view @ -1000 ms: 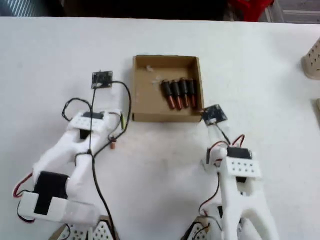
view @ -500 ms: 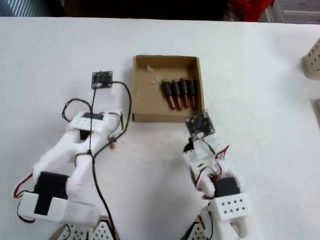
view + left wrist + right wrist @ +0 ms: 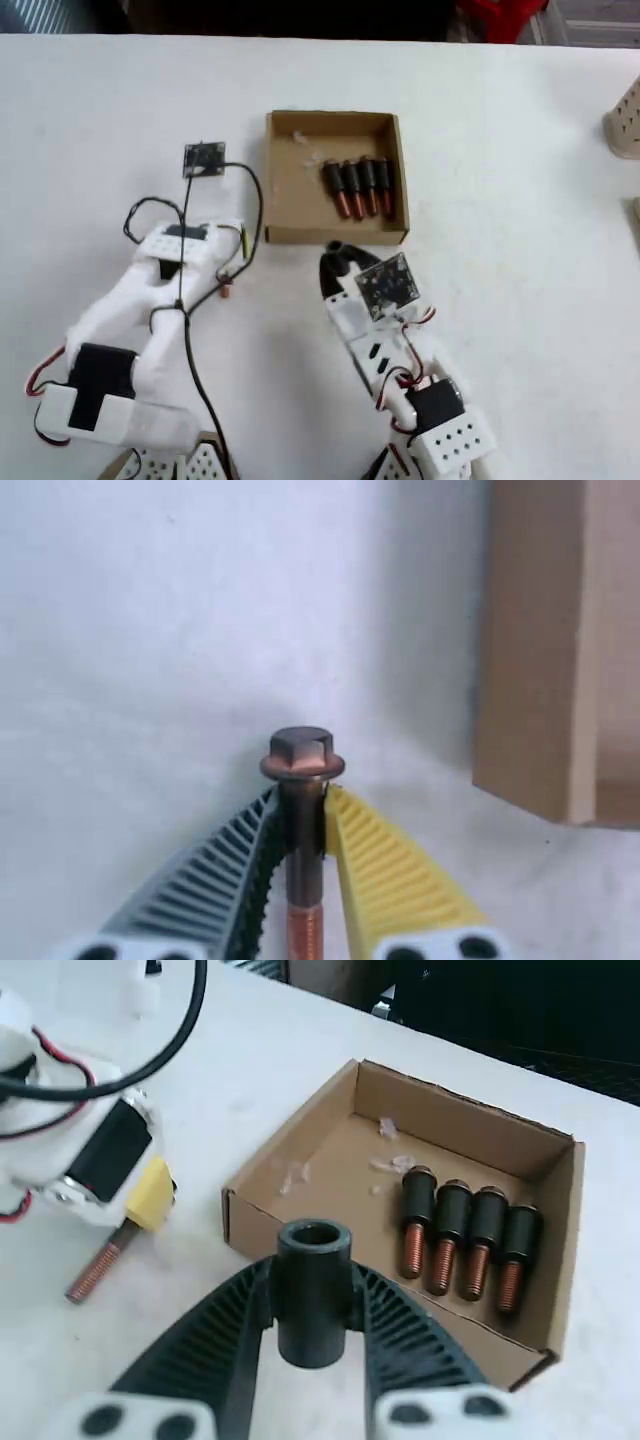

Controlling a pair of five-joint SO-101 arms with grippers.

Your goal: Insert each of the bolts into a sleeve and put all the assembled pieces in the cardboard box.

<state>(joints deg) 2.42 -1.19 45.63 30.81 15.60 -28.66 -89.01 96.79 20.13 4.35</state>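
Swung leftward, right gripper now clamps a black, hollow sleeve.

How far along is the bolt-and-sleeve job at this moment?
Done: four assembled pieces lie in the cardboard box. In hand: the left gripper is shut on a bolt, the right gripper on a sleeve. Remaining: insert this bolt into the sleeve and box that piece.

Built of white plastic arm shells with black servo blocks, red-and-black wires and a looping black cable. Fitted with ribbed-fingered hands: left hand grey and yellow, right hand all black, on white bases with round holes.
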